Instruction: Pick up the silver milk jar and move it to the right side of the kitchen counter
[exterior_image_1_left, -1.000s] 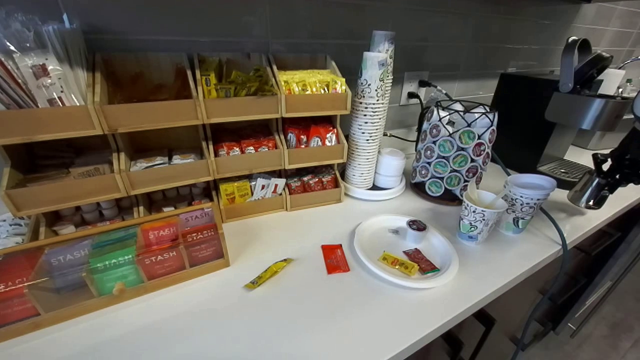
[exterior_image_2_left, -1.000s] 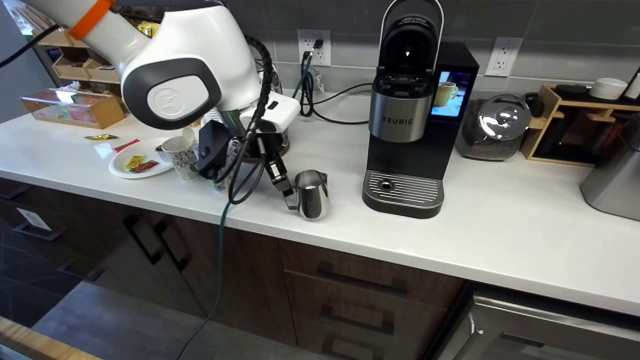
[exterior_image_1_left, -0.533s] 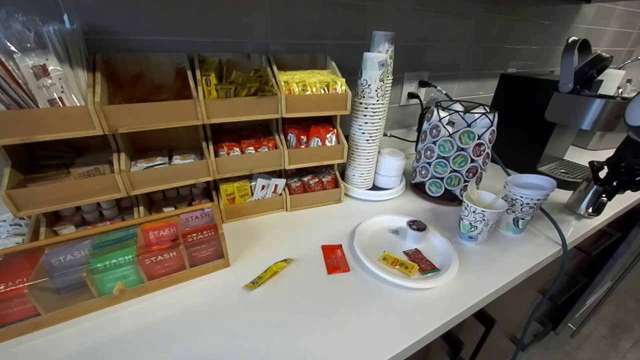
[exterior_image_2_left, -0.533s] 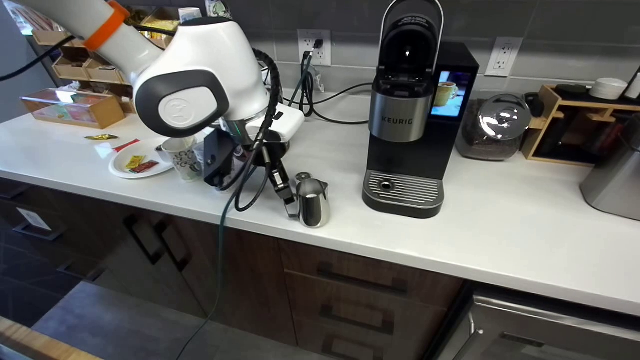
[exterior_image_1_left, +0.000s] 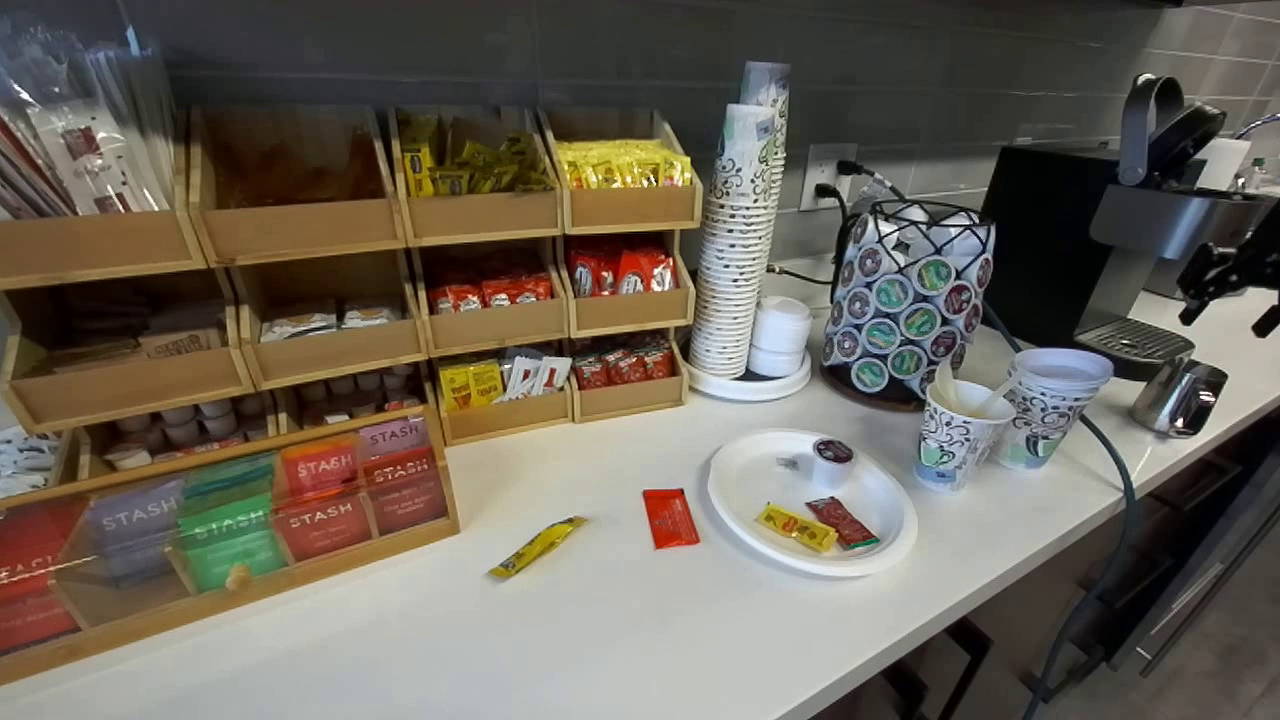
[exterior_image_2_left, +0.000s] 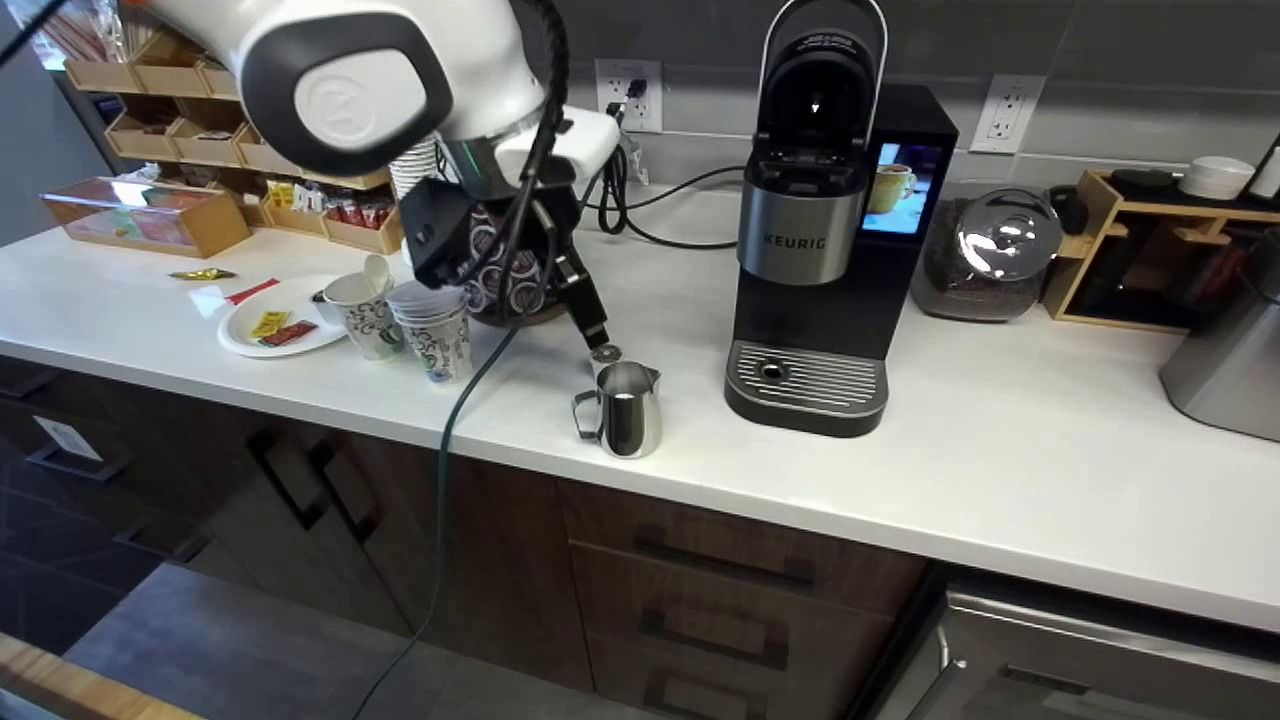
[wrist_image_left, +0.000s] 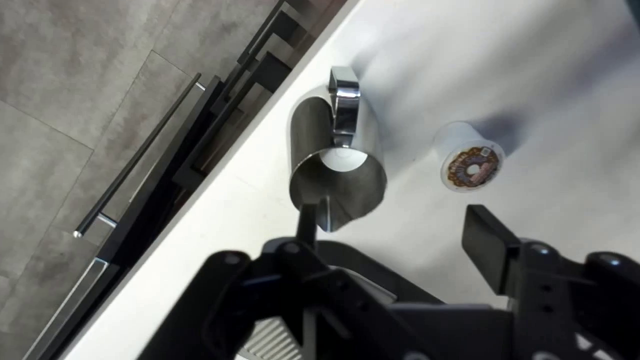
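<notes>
The silver milk jar (exterior_image_2_left: 631, 418) stands upright on the white kitchen counter (exterior_image_2_left: 960, 480), near its front edge and left of the coffee machine in this exterior view. Its handle is free, and a pale round patch shows inside it in the wrist view (wrist_image_left: 337, 185). My gripper (wrist_image_left: 395, 232) is open with nothing held, its black fingers (wrist_image_left: 492, 250) spread wide. It hangs above the jar, clear of it, as an exterior view also shows for the gripper (exterior_image_1_left: 1228, 305). From that wrist camera, one fingertip overlaps the jar's spout side.
Close behind the jar sits a small coffee pod (wrist_image_left: 472, 166). A coffee machine (exterior_image_2_left: 810, 300) is beside it, with patterned paper cups (exterior_image_2_left: 435, 335) and a pod rack (exterior_image_1_left: 905, 310) opposite. A green cable (exterior_image_2_left: 445, 500) hangs over the counter's front edge.
A second ago my gripper was shut at the jar's handle; the jar then came down slightly toward the front edge. Since then the gripper has opened and risen away, leaving the jar standing.
</notes>
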